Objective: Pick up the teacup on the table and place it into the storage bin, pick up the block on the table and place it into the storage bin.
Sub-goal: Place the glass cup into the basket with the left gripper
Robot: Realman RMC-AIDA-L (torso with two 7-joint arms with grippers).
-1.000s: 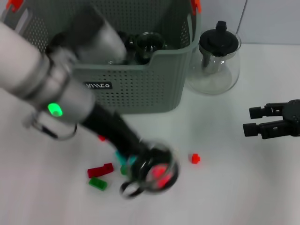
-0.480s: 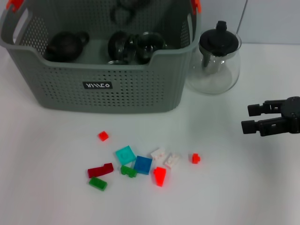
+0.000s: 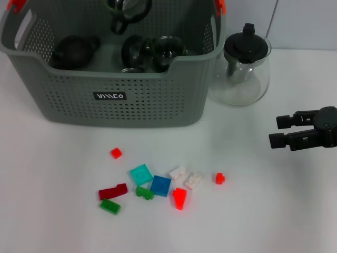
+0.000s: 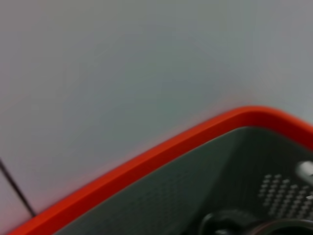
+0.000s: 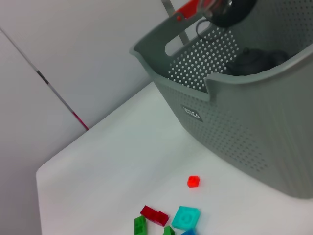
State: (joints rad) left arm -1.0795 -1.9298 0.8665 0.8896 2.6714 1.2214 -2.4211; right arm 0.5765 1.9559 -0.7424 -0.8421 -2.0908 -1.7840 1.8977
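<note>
While a glass teacup (image 3: 126, 9) is seen above the far side of the storage bin (image 3: 137, 100), the left claw is closed on the cup. The right claw (image 3: 274, 131) is held apart over the surface (image 3: 263, 211). If released high, the cup could be cracked against the teaware below.

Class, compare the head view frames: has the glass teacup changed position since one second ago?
Yes. The teacup has gone from the air over the blocks up to the far side of the storage bin, above its inside.
</note>
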